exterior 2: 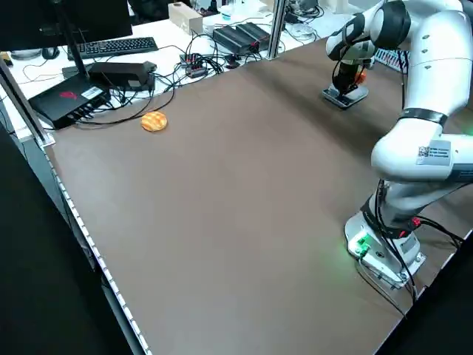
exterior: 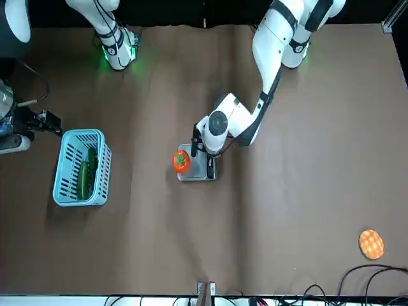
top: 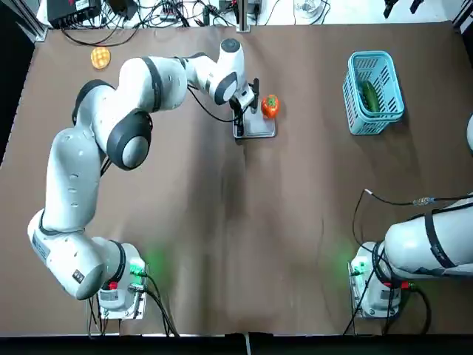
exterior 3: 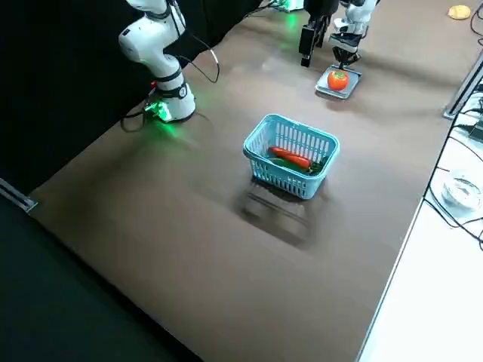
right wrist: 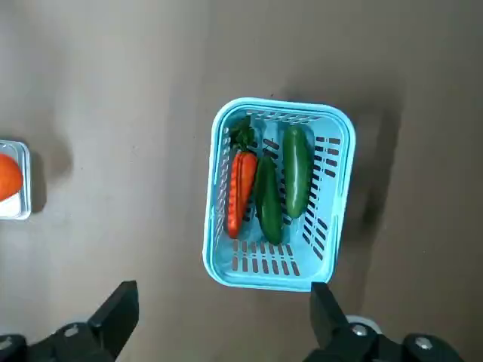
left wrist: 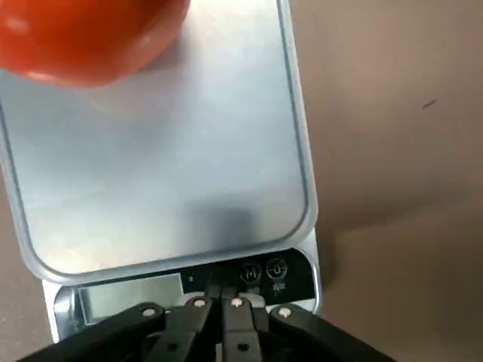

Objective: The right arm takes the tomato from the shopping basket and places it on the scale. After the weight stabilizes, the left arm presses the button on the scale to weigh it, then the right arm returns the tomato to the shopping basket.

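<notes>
Beside the scale's (left wrist: 162,151) buttons, the left gripper (left wrist: 223,290) is clenched; the tomato (left wrist: 90,38) is cropped.

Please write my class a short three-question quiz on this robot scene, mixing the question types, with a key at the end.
1. Multiple choice: What rests on the scale?
A) a carrot
B) the tomato
C) a cucumber

2. True or false: The right gripper, near the shopping basket, has its fingers spread apart with nothing between them.

3. Fill in the blank: The left gripper is at the scale's dark control strip, and its fingers are ______ (together or apart).

Key: 1. B; 2. True; 3. together
</notes>
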Robot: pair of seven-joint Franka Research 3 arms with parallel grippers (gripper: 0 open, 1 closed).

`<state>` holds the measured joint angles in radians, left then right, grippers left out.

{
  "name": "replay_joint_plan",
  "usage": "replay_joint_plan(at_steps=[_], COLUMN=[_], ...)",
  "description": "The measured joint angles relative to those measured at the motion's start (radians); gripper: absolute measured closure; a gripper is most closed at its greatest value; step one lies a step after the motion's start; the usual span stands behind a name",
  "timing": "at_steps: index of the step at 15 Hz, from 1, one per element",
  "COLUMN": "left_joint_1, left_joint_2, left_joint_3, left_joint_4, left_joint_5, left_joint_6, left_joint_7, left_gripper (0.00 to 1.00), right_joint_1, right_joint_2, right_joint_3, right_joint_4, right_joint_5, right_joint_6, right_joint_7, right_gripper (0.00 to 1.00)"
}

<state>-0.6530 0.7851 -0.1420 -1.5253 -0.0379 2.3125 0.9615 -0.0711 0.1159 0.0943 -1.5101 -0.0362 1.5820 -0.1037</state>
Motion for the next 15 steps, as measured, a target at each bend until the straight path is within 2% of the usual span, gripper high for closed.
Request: replay_joint_plan(at_steps=[5,11,12,14,15], left_joint_1=[0.006,0.025,0.034,0.052,0.060], left_joint_2=[-0.002,-0.085,-0.106,-0.148,-0.171], left_joint_3=[0.006,0.009,0.010,0.010,0.010], left_joint_4=[0.012,0.032,0.033,0.034,0.034], left_joint_5=[0.000,0.016,0.031,0.072,0.089], left_joint_6=[-0.009,-0.163,-0.191,-0.262,-0.299], left_joint_7=[0.000,0.000,0.000,0.000,0.000], left_gripper=[0.99,0.97,0.90,0.87,0.80], right_joint_1=[-0.002,-0.003,-0.002,0.013,0.025], right_joint_2=[0.000,0.000,0.000,0.002,0.010], right_joint_3=[-0.001,0.002,0.005,0.015,0.018], right_joint_4=[0.000,0.000,-0.001,-0.006,-0.011], right_joint_5=[0.000,0.022,0.047,0.110,0.151], right_joint_6=[0.000,0.003,0.004,0.015,0.030], right_joint_7=[0.000,0.000,-0.001,0.000,0.000], right_gripper=[0.00,0.00,0.00,0.01,0.01])
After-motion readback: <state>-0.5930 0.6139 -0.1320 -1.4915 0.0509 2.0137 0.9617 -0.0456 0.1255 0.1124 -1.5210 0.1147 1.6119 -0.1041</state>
